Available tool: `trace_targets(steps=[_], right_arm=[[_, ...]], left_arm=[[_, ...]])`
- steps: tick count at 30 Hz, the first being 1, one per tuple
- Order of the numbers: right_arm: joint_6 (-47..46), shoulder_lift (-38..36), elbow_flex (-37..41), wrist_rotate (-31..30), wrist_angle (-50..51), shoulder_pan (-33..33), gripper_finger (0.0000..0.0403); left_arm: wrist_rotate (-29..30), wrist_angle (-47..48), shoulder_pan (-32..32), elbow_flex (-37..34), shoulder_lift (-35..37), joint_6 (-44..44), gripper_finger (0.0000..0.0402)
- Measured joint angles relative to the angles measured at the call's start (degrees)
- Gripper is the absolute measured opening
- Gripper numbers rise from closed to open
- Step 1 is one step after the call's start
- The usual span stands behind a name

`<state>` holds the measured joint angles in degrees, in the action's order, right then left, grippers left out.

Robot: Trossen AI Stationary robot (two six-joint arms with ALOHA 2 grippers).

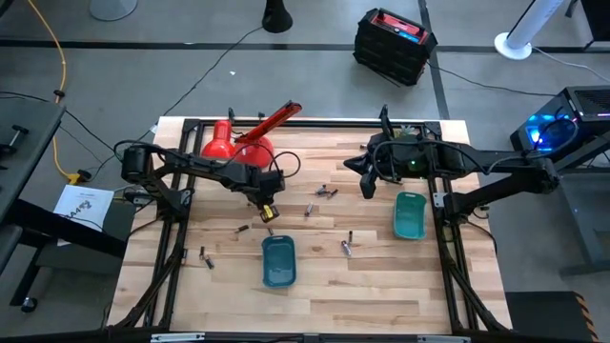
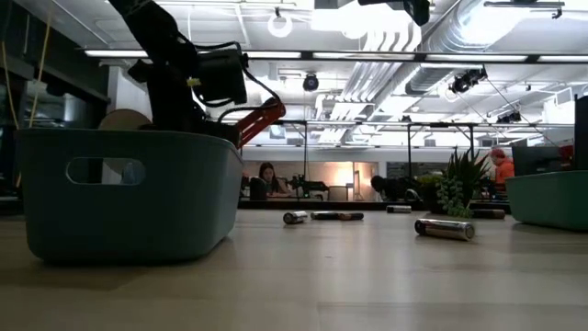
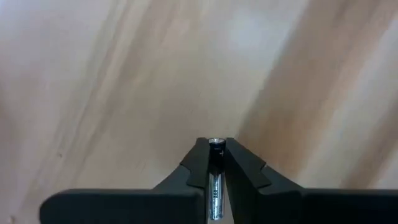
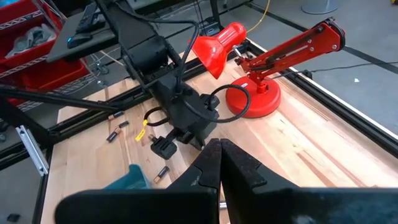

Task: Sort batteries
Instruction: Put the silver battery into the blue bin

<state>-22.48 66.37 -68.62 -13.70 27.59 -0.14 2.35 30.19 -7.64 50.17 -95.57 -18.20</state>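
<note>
Several small dark batteries with silvery ends lie scattered on the wooden table, such as one [image 1: 324,191], another [image 1: 242,229] and a third [image 1: 347,248]; in the low view one battery [image 2: 445,228] lies on its side. Two teal trays stand on the table, one near the middle [image 1: 278,260] and one to the right [image 1: 410,214]. My left gripper [image 1: 268,213] is over the table's middle, just beyond the middle tray, shut on a battery [image 3: 215,186]. My right gripper [image 1: 368,189] hangs over the far right part of the table, its fingers [image 4: 219,149] shut with nothing seen between them. My left gripper pinches one battery between its two fingers [image 3: 198,163]. The battery lies along the fingers, and its silvery end [image 3: 216,143] shows at their tips. The fingers point down at the table, and the battery's end looks clear of the wood.
A red desk lamp [image 1: 238,143] stands at the table's far left, behind my left arm. Black frame rails [image 1: 176,229] run along the table's left and right sides. More batteries lie near the left rail [image 1: 204,255]. In the low view, people sit in the room beyond.
</note>
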Motion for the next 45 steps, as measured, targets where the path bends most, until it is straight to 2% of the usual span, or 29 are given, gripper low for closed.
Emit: trace_targets(steps=[5, 8, 12, 14, 17, 19, 21, 25, 28, 30, 32, 34, 37, 39, 42, 45], right_arm=[[0.0, 0.0, 0.0, 0.0, 0.1, 0.0, 0.0001], [0.0, 0.0, 0.0, 0.3, 0.3, 0.0, 0.0001], [0.0, 0.0, 0.0, 0.7, 0.5, 0.0, 0.0001], [0.0, 0.0, 0.0, 0.7, 0.5, 0.0, 0.0001], [0.2, 0.0, 0.0, 0.8, 0.5, 0.0, 0.0001], [0.6, 0.0, 0.0, 0.8, 0.5, 0.0, 0.0001], [1.0, 0.0, 0.0, 0.8, 0.5, 0.0, 0.0001], [1.1, 0.0, 0.0, 0.8, 0.5, -0.2, 0.0001], [1.0, 0.0, 0.0, 0.8, 0.6, -0.2, 0.0001], [1.4, 0.0, 0.0, 0.8, 0.6, -0.2, 0.0001], [1.8, 0.0, 0.0, 0.8, 0.6, -0.2, 0.0001], [1.9, 0.0, 0.0, 0.8, 0.7, -0.2, 0.0001], [2.0, 0.0, 0.1, 0.8, 0.7, -0.2, 0.0001], [2.0, 0.0, 0.1, 0.8, 0.7, -0.3, 0.0001], [1.8, 0.0, 0.1, 0.8, 0.7, -0.6, 0.0001], [1.8, 0.0, 0.1, 0.1, 0.7, -0.6, 0.0001]], left_arm=[[-2.0, -0.9, -0.2, 3.0, 8.8, 4.3, 0.0012], [-8.5, -1.6, 1.7, 3.1, 14.6, 7.6, 0.0008], [-20.6, -3.4, 7.0, 2.0, 21.2, 7.6, 0.0008], [-23.5, -4.0, 10.9, 1.0, 22.3, 6.1, 0.0009], [-24.4, -6.1, 16.9, -0.4, 22.6, 2.9, 0.0010], [-22.9, -9.4, 20.0, -1.8, 21.4, 2.4, 0.0015], [-17.9, -11.6, 22.2, -2.2, 19.6, 2.2, 0.0028], [-10.2, -13.7, 22.4, -1.1, 17.0, 1.3, 0.0074], [-9.4, -12.6, 21.0, 0.1, 16.2, -1.1, 0.0113], [-11.0, -11.0, 20.3, 0.9, 16.5, -2.6, 0.0135], [-13.2, -6.5, 19.7, 2.0, 17.6, -2.0, 0.0153], [-12.1, 3.5, 18.7, 4.2, 19.3, -1.0, 0.0164], [-0.8, 20.0, 16.9, 5.6, 22.5, -4.1, 0.0167], [6.0, 26.3, 15.6, 4.3, 24.7, -10.5, 0.0166], [8.5, 30.4, 12.8, -0.7, 27.1, -21.9, 0.0165], [8.3, 29.2, 10.7, -7.7, 27.7, -28.6, 0.0165]])
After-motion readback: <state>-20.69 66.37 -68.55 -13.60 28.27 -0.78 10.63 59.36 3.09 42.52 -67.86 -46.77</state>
